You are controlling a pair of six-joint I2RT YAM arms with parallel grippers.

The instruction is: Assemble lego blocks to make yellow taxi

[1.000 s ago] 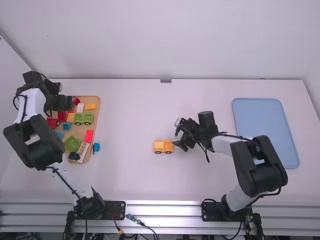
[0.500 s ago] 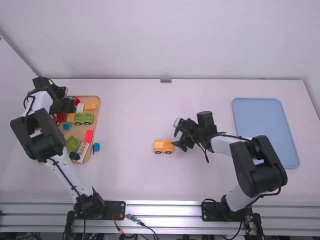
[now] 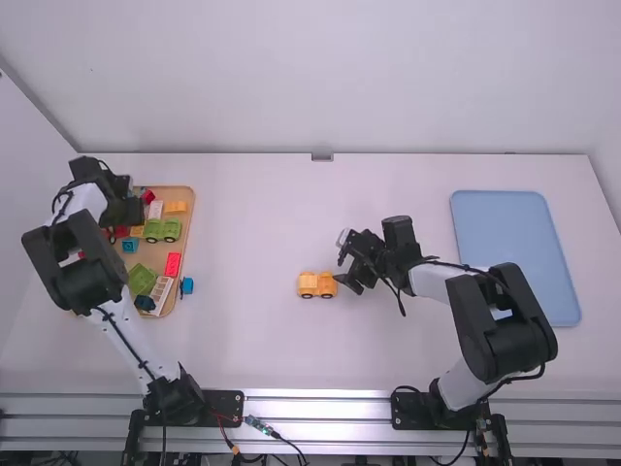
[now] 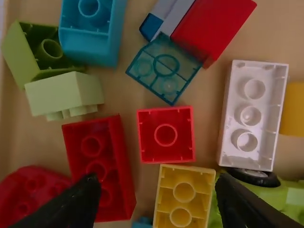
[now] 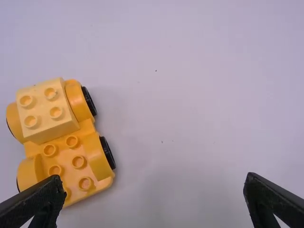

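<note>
Near the centre of the worktop (image 3: pixel 243 340), high view: a yellow wheeled assembly (image 3: pixel 309 284) stands upright, with the right gripper (image 3: pixel 351 278) just beside it. At left, the left gripper (image 3: pixel 128 211) is over the far part of a tan tray (image 3: pixel 155 254) holding mixed bricks. 1 small blue brick (image 3: pixel 187 285) lies outside the tray, near its edge. At right, 1 flat light-blue tray (image 3: pixel 514 252) lies well apart from the assembly.

Left wrist view: the left gripper (image 4: pixel 158 194) has its 2 fingers partly open. Between them lies 1 yellow brick (image 4: pixel 184 197), hollow underside up, adjoining 1 square red brick (image 4: pixel 166 135). Around these are 1 longer red brick (image 4: pixel 95 166), 1 white brick (image 4: pixel 254 114), 1 translucent teal brick (image 4: pixel 164 69) and 1 pale green brick (image 4: pixel 66 92).

Right wrist view: the right gripper (image 5: pixel 154 190) is wide, with bare worktop between its 2 fingers. The assembly lies towards 1 finger; 1 pale yellow block (image 5: pixel 47 111) with 4 studs is seated on its one end, and black wheels (image 5: pixel 107 152) line its side.
</note>
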